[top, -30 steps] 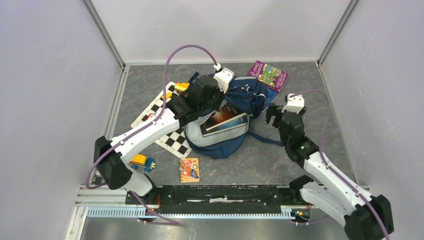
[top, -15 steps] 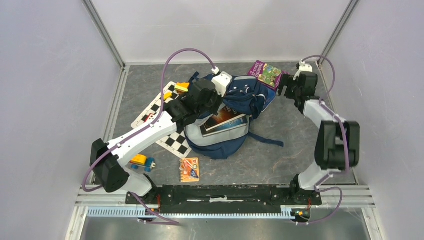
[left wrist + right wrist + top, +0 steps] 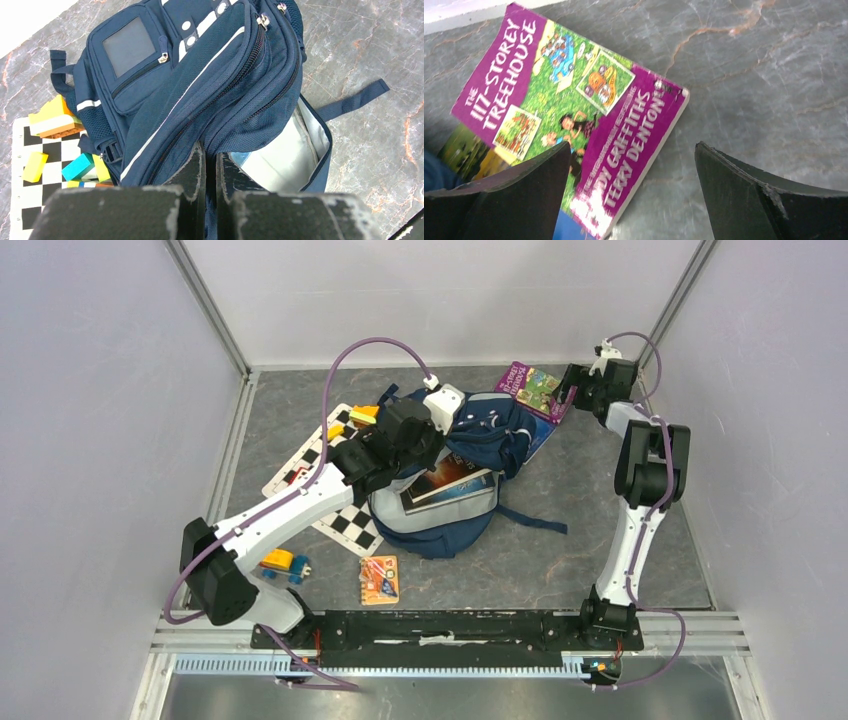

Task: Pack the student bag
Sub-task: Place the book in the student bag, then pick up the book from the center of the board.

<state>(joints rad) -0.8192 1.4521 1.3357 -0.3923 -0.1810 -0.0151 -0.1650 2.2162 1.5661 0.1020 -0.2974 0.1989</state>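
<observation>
The navy student bag (image 3: 480, 435) lies in the middle of the floor with its main compartment unzipped. A dark-covered book (image 3: 452, 478) rests in the mouth. My left gripper (image 3: 428, 445) is shut on the bag's upper fabric edge. In the left wrist view the student bag (image 3: 200, 65) fills the frame, and the left gripper (image 3: 210, 152) pinches navy cloth above the grey lining (image 3: 285, 155). My right gripper (image 3: 572, 398) stands open at the back right. In its wrist view the right gripper (image 3: 632, 150) straddles the lower corner of a purple book (image 3: 549, 95) lying flat.
A checkerboard mat (image 3: 340, 512) lies left of the bag with coloured blocks (image 3: 362, 415) on its far end. More blocks (image 3: 285, 563) and a small orange card pack (image 3: 379, 578) sit near the front. A bag strap (image 3: 530, 518) trails right. Walls enclose the floor.
The right arm has swung from beside the bag out to the back right corner, over the purple book, jaws still wide. The left arm has hardly moved and keeps its grip.
</observation>
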